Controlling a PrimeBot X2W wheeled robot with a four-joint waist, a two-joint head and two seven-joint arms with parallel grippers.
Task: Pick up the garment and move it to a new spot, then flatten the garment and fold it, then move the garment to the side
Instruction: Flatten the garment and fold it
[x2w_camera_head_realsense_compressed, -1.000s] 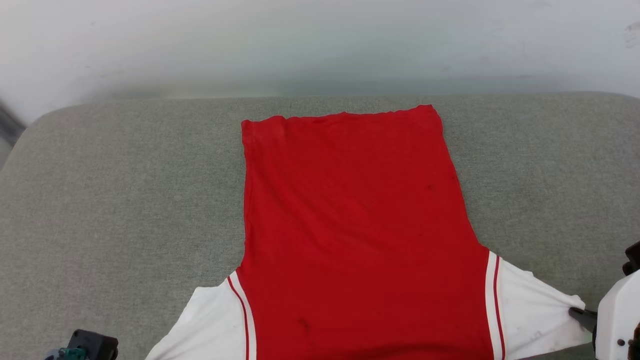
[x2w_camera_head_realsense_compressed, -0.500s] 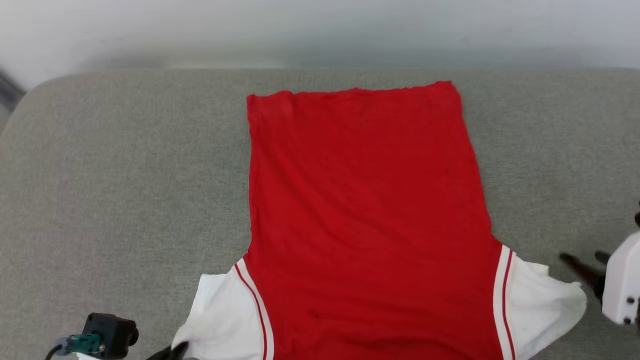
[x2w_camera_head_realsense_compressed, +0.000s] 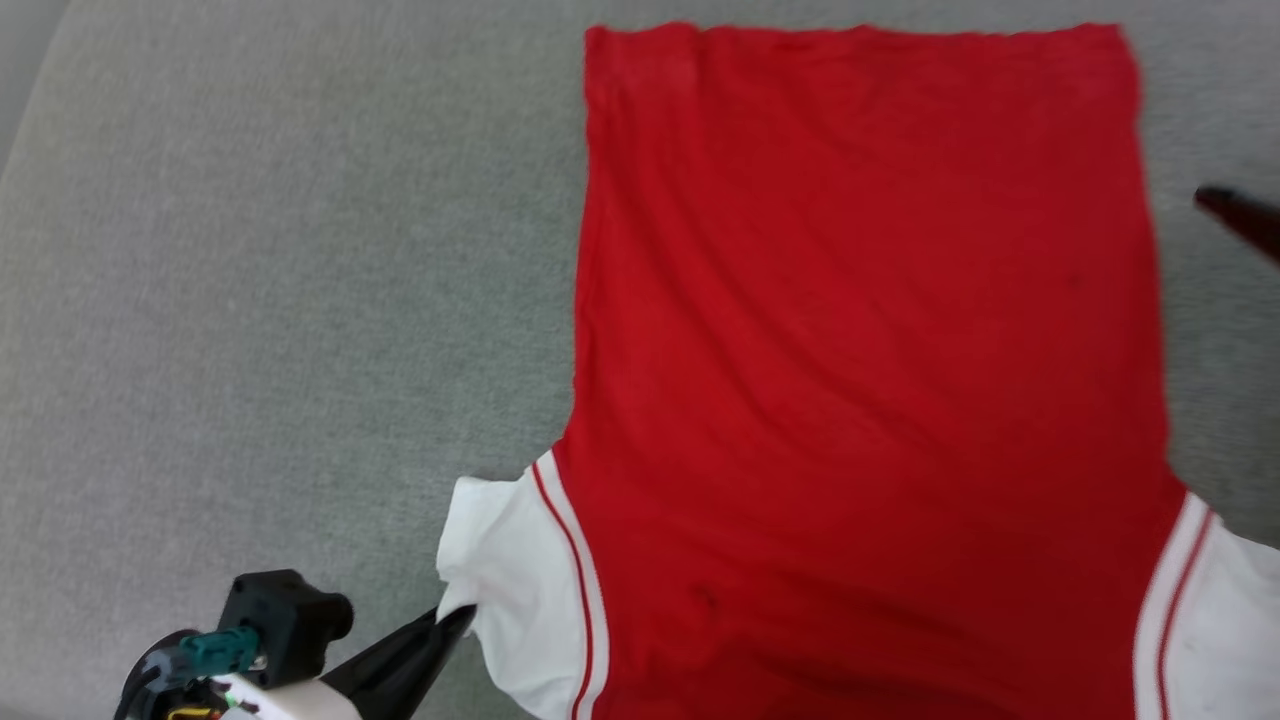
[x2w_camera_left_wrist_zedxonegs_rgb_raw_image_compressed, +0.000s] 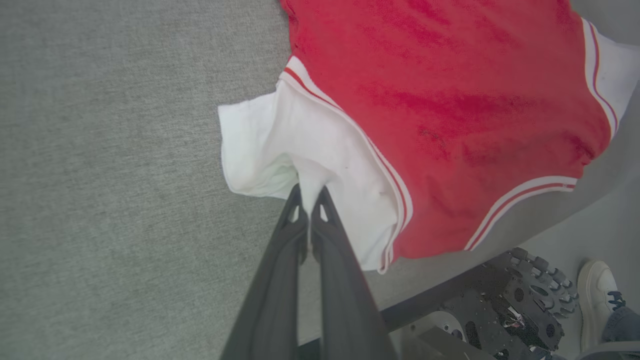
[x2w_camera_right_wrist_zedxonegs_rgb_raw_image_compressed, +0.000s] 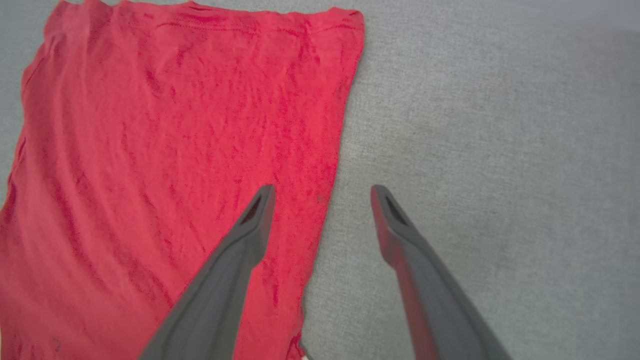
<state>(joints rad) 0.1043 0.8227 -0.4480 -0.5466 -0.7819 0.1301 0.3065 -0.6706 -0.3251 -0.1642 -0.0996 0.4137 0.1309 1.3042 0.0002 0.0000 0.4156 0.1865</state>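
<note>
Left claw (x2w_camera_left_wrist_zedxonegs_rgb_raw_image_compressed: 310, 192) pinches garment (x2w_camera_left_wrist_zedxonegs_rgb_raw_image_compressed: 450, 100); wrist view catches a shoe (x2w_camera_left_wrist_zedxonegs_rgb_raw_image_compressed: 595, 295).

The garment (x2w_camera_head_realsense_compressed: 860, 350) lies spread flat on the grey cushion (x2w_camera_head_realsense_compressed: 250, 300), plain red face up, its hem (x2w_camera_head_realsense_compressed: 850, 30) at the far end. White sleeves with red-and-white striped trim sit at the near end. The left sleeve (x2w_camera_head_realsense_compressed: 510, 590) is bunched, apparently pinched at its edge.
</note>
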